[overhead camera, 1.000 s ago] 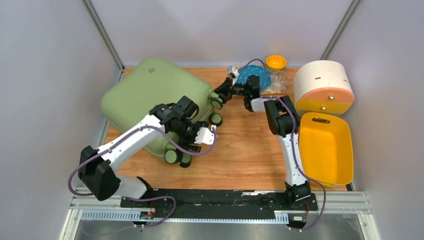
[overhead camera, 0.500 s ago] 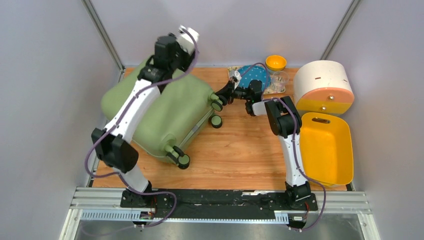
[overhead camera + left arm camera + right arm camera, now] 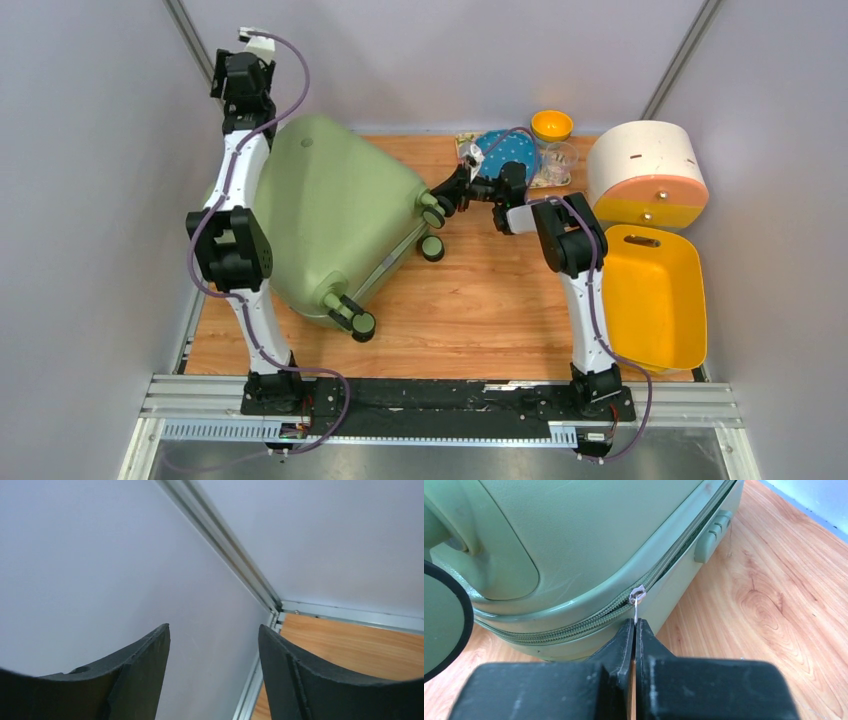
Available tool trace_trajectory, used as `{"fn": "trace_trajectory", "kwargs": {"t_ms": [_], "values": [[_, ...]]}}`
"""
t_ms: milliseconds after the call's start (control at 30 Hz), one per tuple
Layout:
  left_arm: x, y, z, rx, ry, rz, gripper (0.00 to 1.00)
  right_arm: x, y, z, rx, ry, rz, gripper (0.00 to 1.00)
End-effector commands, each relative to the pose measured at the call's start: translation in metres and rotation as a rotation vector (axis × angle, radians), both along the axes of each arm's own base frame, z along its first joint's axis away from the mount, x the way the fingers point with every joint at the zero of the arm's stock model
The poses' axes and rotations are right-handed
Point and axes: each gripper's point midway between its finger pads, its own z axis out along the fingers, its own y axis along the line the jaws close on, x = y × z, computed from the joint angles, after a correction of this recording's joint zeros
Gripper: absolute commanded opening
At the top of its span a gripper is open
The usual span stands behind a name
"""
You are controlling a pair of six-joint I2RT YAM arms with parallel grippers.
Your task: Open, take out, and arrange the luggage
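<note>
The sage-green luggage (image 3: pixel 335 215) lies tilted on the left half of the wooden table, wheels toward the middle. My right gripper (image 3: pixel 447 192) is at its wheel-end corner. In the right wrist view that gripper (image 3: pixel 635 623) is shut on the metal zipper pull (image 3: pixel 638 599), and the zipper (image 3: pixel 574 627) runs left along the seam. My left arm (image 3: pixel 242 95) is raised high in the far-left corner, above the luggage and apart from it. The left gripper (image 3: pixel 213 628) is open, holds nothing, and faces the grey wall and frame post.
A yellow tray (image 3: pixel 650 295) lies at the right edge, with a round cream-and-orange drawer box (image 3: pixel 645 170) behind it. A blue dotted item (image 3: pixel 505 150), an orange bowl (image 3: pixel 551 124) and a clear glass (image 3: pixel 560 158) stand at the back. Grey walls enclose the table.
My left arm has swung from the luggage's near side up over it into the far-left corner. The luggage has shifted only slightly. The right gripper has stayed on the zipper pull.
</note>
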Motion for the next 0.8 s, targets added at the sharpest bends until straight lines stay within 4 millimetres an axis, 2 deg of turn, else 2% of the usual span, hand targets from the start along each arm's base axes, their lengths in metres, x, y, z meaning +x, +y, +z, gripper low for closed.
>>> {"fn": "trace_trajectory", "kwargs": {"t_ms": [0, 33, 100, 133, 167, 200, 233, 300, 333, 367, 400, 433, 467, 500, 533, 567, 600, 667, 733, 767], "values": [[0.013, 0.039, 0.004, 0.071, -0.029, 0.061, 0.7, -0.028, 0.007, 0.054, 0.036, -0.172, 0.105, 0.0], [0.02, 0.034, -0.008, 0.06, -0.008, 0.015, 0.7, -0.03, 0.007, 0.054, 0.034, -0.171, 0.109, 0.0], [0.024, 0.017, -0.046, 0.028, 0.098, -0.086, 0.67, -0.031, 0.006, 0.056, 0.034, -0.175, 0.107, 0.0], [0.027, -0.001, -0.054, -0.001, 0.109, -0.18, 0.64, -0.033, 0.005, 0.056, 0.032, -0.174, 0.11, 0.0], [0.027, -0.015, -0.076, -0.019, 0.16, -0.244, 0.63, -0.034, 0.005, 0.059, 0.033, -0.179, 0.111, 0.0], [0.026, -0.038, -0.091, -0.02, 0.213, -0.306, 0.61, -0.035, 0.003, 0.059, 0.031, -0.178, 0.111, 0.0], [0.025, -0.051, -0.1, -0.017, 0.239, -0.335, 0.6, -0.037, 0.002, 0.059, 0.03, -0.181, 0.115, 0.0], [0.016, -0.083, -0.132, -0.022, 0.338, -0.433, 0.57, -0.041, -0.002, 0.061, 0.026, -0.185, 0.114, 0.0], [0.011, -0.101, -0.133, -0.038, 0.342, -0.491, 0.57, -0.041, -0.005, 0.061, 0.025, -0.185, 0.111, 0.0], [0.004, -0.121, -0.147, -0.08, 0.371, -0.553, 0.56, -0.043, -0.009, 0.057, 0.019, -0.171, 0.106, 0.0], [-0.007, -0.137, -0.158, -0.126, 0.429, -0.615, 0.54, -0.045, -0.011, 0.061, 0.019, -0.175, 0.101, 0.0], [-0.014, -0.165, -0.165, -0.196, 0.456, -0.719, 0.53, -0.046, -0.014, 0.063, 0.018, -0.176, 0.098, 0.0], [-0.022, -0.184, -0.166, -0.281, 0.475, -0.777, 0.51, -0.045, -0.02, 0.063, 0.015, -0.17, 0.087, 0.0], [-0.039, -0.202, -0.181, -0.341, 0.559, -0.831, 0.46, -0.049, -0.024, 0.058, 0.006, -0.144, 0.084, 0.0], [-0.05, -0.23, -0.187, -0.365, 0.598, -0.903, 0.46, -0.051, -0.029, 0.066, 0.007, -0.15, 0.076, 0.0], [-0.059, -0.242, -0.196, -0.361, 0.633, -0.942, 0.46, -0.05, -0.037, 0.066, 0.0, -0.149, 0.061, 0.0], [-0.069, -0.253, -0.201, -0.367, 0.667, -0.974, 0.46, -0.055, -0.042, 0.057, -0.017, -0.107, 0.056, 0.0], [-0.081, -0.276, -0.209, -0.399, 0.695, -1.037, 0.45, -0.063, -0.05, 0.063, -0.031, -0.114, 0.052, 0.0], [-0.083, -0.284, -0.219, -0.436, 0.73, -1.044, 0.44, -0.071, -0.054, 0.049, -0.066, -0.093, 0.058, 0.0], [-0.077, -0.284, -0.211, -0.453, 0.712, -1.03, 0.45, -0.074, -0.054, 0.053, -0.071, -0.11, 0.058, 0.0]]}}
